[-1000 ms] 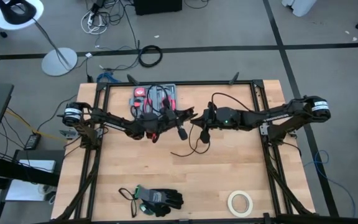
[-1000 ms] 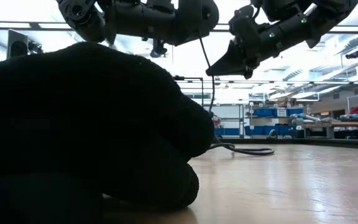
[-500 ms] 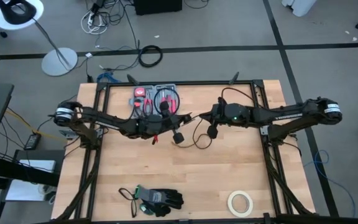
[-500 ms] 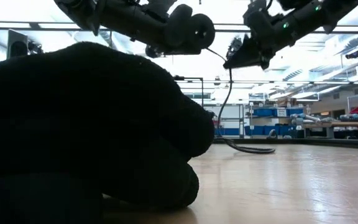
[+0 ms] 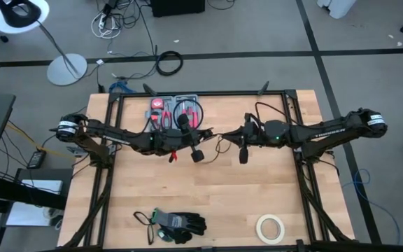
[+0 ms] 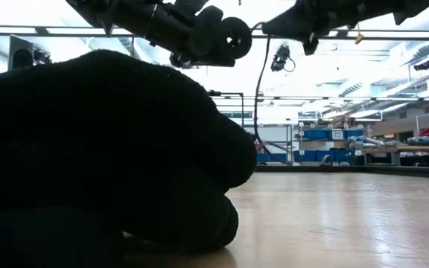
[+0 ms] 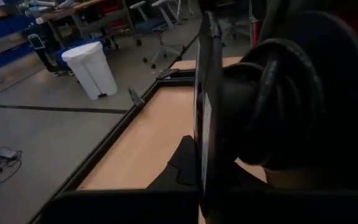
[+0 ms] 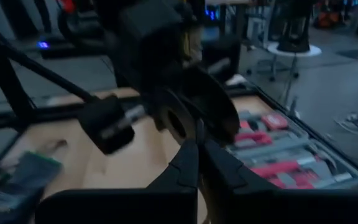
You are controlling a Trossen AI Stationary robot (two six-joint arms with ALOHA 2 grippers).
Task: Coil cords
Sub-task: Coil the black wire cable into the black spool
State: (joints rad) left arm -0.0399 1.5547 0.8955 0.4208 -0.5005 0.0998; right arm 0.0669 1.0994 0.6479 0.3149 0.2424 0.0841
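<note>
The cord is a thin black cord wound into a round, disc-like coil (image 7: 278, 93) with a loose tail (image 6: 258, 89). My left gripper (image 5: 207, 133) is shut on the coil (image 6: 233, 37) above the table's middle. My right gripper (image 5: 228, 132) faces it, shut on the tail close to the coil. From there the tail hangs down in a slack loop (image 5: 219, 146). Its lower end is hidden behind the gloves in the low view. My left gripper holds the round coil at its lower part (image 7: 229, 180); the coil itself hides the fingers. It comes slightly downward from the table's left. The coil stands on edge, lifted clear of the table. My right gripper pinches the tail (image 6: 264, 31) between its two fingertips (image 8: 188, 155), close beside the coil. It comes about level from the table's right. The cord hangs slack below the fingers.
A tool case (image 5: 173, 112) lies at the far edge, behind the grippers. Black gloves (image 5: 177, 224) lie near the front edge and fill the low view's left (image 6: 103, 149). A tape roll (image 5: 271, 228) sits at the front right.
My right gripper has risen and drawn back toward the table's right edge, still shut on the tail. The tail's lower loop, which lay on the table, has been lifted off it. My left gripper has tipped down from about level with the coil.
</note>
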